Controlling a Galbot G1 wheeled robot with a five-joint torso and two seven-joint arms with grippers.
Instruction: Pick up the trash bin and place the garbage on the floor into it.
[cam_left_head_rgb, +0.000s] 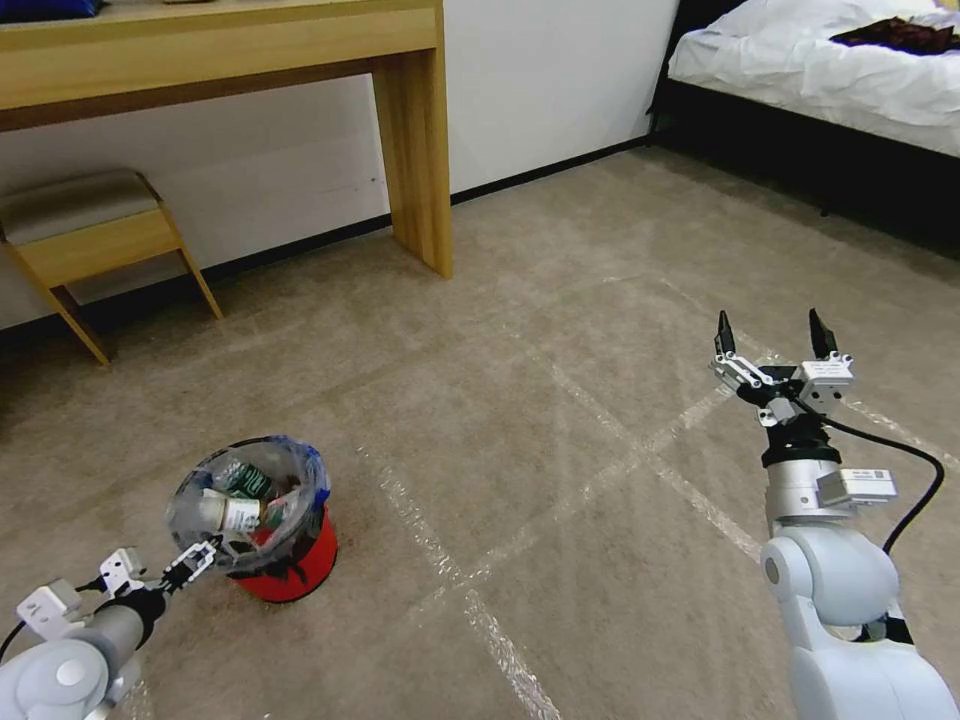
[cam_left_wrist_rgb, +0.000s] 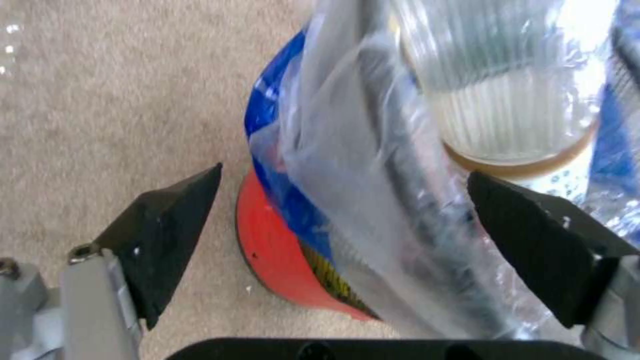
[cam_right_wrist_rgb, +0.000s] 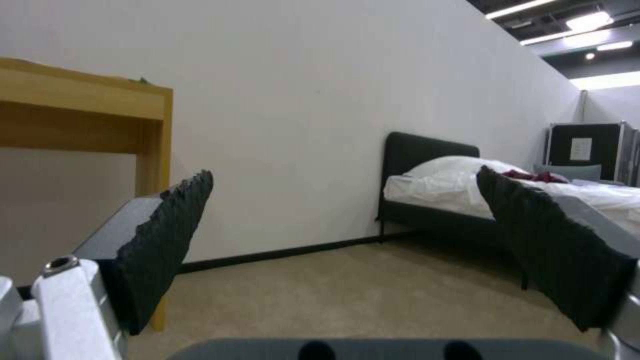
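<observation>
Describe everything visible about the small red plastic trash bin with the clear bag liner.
The small round red plastic trash bin stands on the beige carpet, upright. A crinkly clear liner bag with blue print folds over its rim. Inside lie clear bottles and other litter. The left gripper is open at its near rim, one finger outside the wall, the other at the bag.

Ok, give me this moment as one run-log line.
left gripper: open, straddling trash bin rim | bin: on carpet, garbage inside | right gripper: open, raised, empty
</observation>
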